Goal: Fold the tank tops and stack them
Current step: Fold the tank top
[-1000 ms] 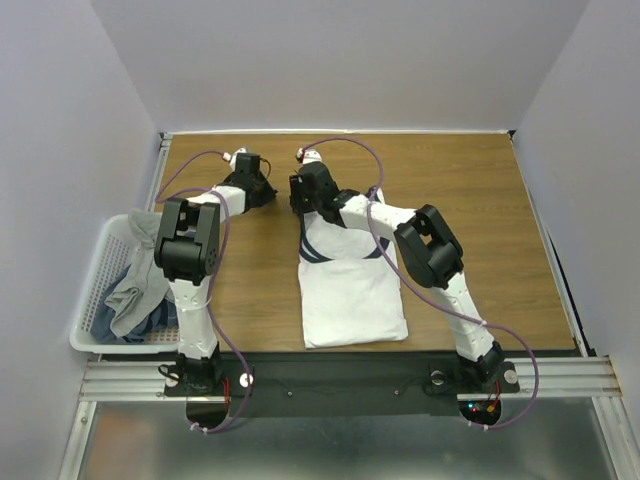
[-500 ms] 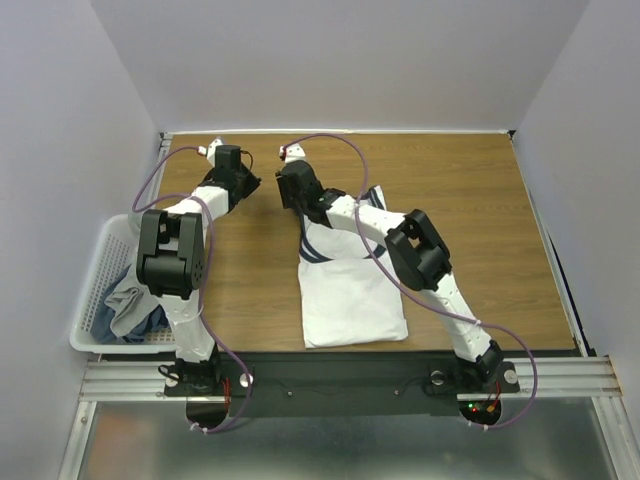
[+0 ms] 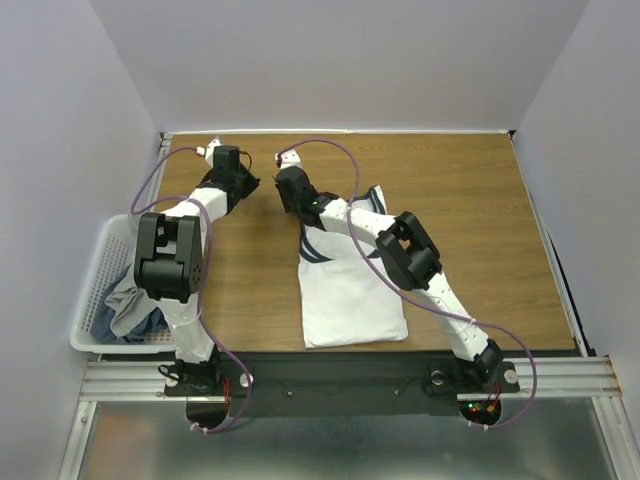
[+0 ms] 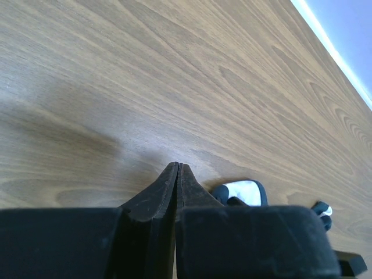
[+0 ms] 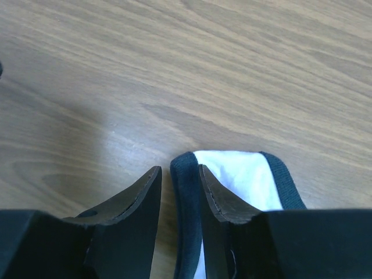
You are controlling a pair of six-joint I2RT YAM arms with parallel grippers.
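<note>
The white tank top lies flat on the wooden table, about in the middle. Its hem is close to the near edge where the arms are bolted, and its 2 straps point to the far side. The navy edges of the neck show just below the right arm, which reaches across the upper part of the cloth. The right gripper is at the end of the left strap. Its jaws stand partly apart and the navy edge of this strap runs up between them, while the white part of the strap lies beside and under the right finger. A thin line of table shows between the left finger and the cloth, so the jaws are around the edge and are not clamped on it. The other strap lies free on the wood, apart from both grippers. The left gripper is at the far left part of the table, near the right gripper but not touching it. Its 2 fingers are pressed together and nothing is between them, and only bare wood is in front of the tips. The tips do not touch the wood. The grey and blue tank tops lie crumpled in the white basket, which stands just beside the left edge of the table.
</note>
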